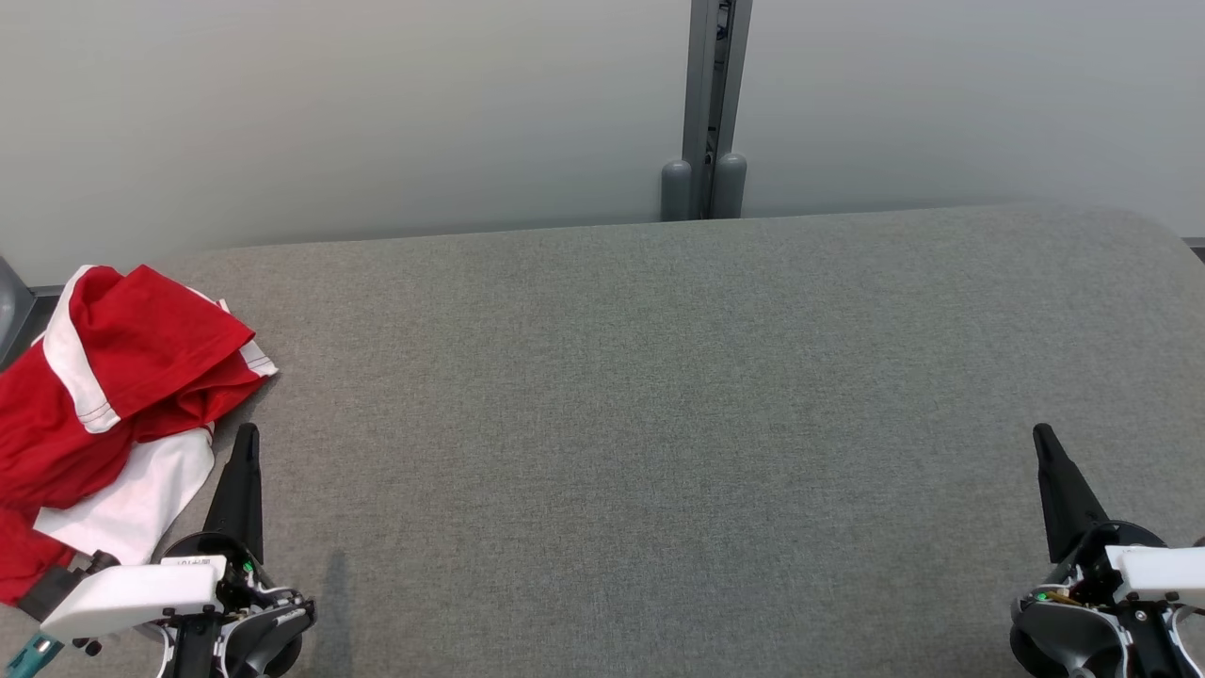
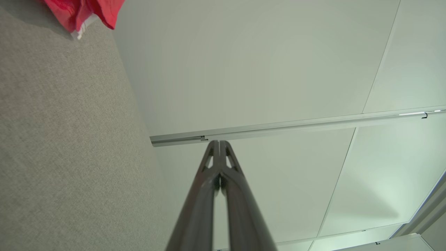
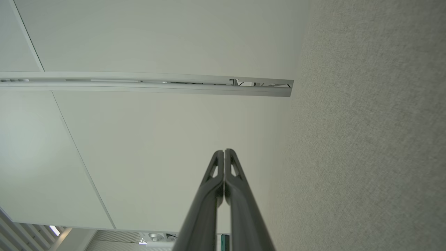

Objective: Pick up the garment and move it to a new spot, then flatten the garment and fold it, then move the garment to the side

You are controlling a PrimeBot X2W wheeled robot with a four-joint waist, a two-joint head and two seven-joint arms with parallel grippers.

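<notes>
The garment (image 1: 104, 395), a red shirt with white sleeve fabric, lies crumpled at the left end of the grey fabric table (image 1: 659, 424); part of it runs off the head view's left edge. A red corner of the garment (image 2: 83, 14) shows at the top left of the left wrist view. My left gripper (image 1: 247, 435) is at the lower left, just right of the white sleeve, shut with nothing in it. In the left wrist view the left gripper (image 2: 219, 142) has its tips pressed together. My right gripper (image 1: 1043, 433) rests shut and empty at the lower right, far from the garment; the right gripper (image 3: 224, 151) also shows closed tips.
A pale wall panel (image 1: 377, 113) rises behind the table, with a grey vertical post (image 1: 714, 104) at the middle back. The table's far edge runs across the head view, curving down at the right corner (image 1: 1167, 235).
</notes>
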